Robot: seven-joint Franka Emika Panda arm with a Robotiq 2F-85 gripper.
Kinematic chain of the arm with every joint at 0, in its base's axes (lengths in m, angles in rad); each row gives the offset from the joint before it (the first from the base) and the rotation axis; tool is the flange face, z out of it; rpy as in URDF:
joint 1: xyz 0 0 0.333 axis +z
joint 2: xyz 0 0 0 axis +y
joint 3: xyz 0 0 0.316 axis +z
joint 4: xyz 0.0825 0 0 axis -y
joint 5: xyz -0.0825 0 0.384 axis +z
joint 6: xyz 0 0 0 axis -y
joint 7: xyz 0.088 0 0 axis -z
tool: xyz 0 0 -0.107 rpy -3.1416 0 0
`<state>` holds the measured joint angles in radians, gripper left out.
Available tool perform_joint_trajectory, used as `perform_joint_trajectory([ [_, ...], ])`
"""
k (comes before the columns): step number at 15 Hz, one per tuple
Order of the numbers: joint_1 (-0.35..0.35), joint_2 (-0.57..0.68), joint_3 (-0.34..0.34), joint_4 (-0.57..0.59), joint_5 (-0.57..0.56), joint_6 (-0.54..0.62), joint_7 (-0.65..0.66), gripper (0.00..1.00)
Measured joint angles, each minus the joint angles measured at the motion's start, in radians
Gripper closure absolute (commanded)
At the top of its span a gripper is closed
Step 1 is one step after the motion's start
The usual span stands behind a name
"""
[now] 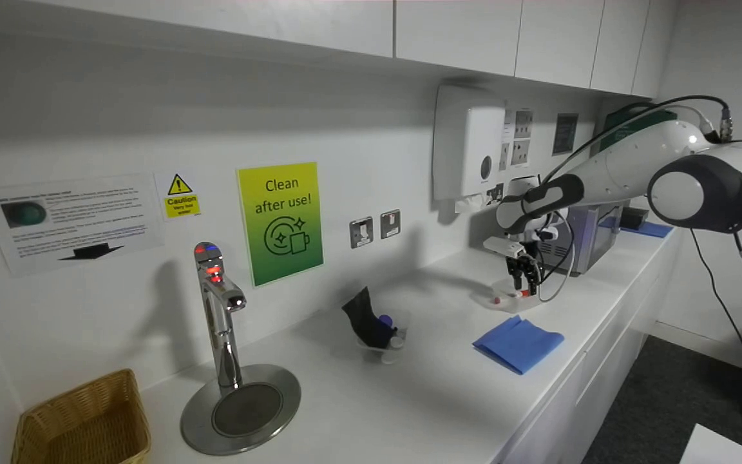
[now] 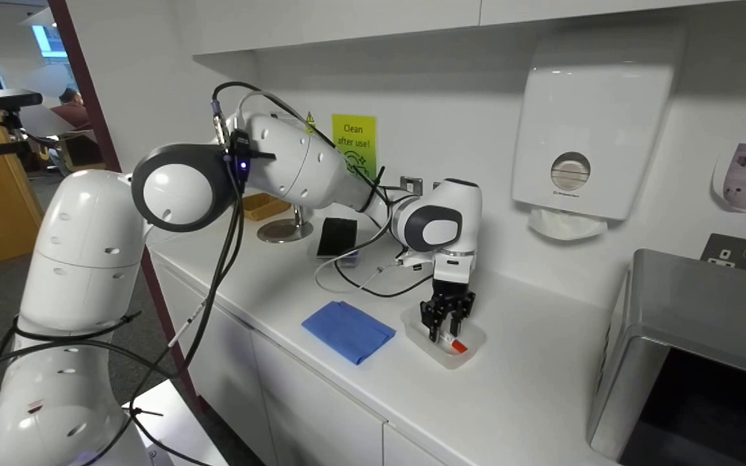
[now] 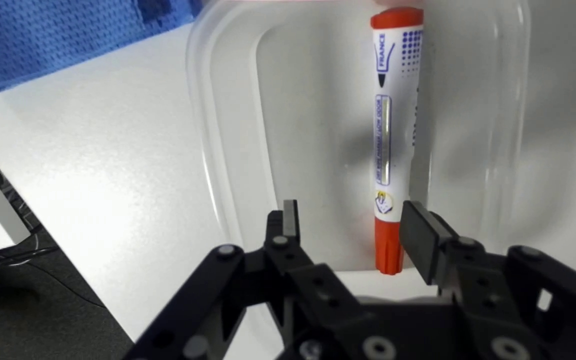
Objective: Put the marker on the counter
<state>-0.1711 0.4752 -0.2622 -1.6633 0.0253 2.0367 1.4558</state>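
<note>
I have my jaws apart over a clear tub (image 3: 209, 120), the marker (image 3: 393, 135) lying inside: white body, blue print, red at both ends (one end shows between the jaws). Tub walls stand around it. Just beside, on the bench (image 2: 528, 388), lies the blue cloth (image 2: 348, 331); farther off, a grey appliance (image 2: 703, 305); well beyond, the steel tap (image 1: 219, 316).

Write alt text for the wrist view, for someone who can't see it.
A white marker with red ends lies in a clear plastic container, its lower end showing between the jaws of an open black claw. The container sits on a white counter, with part of a blue cloth at upper left.
</note>
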Motion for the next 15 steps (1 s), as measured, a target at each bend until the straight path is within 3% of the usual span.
perform_joint_trajectory([
  [15, 0.017, 0.034, 0.002, 0.057, -0.015, 0.000, 0.002, 0.38],
])
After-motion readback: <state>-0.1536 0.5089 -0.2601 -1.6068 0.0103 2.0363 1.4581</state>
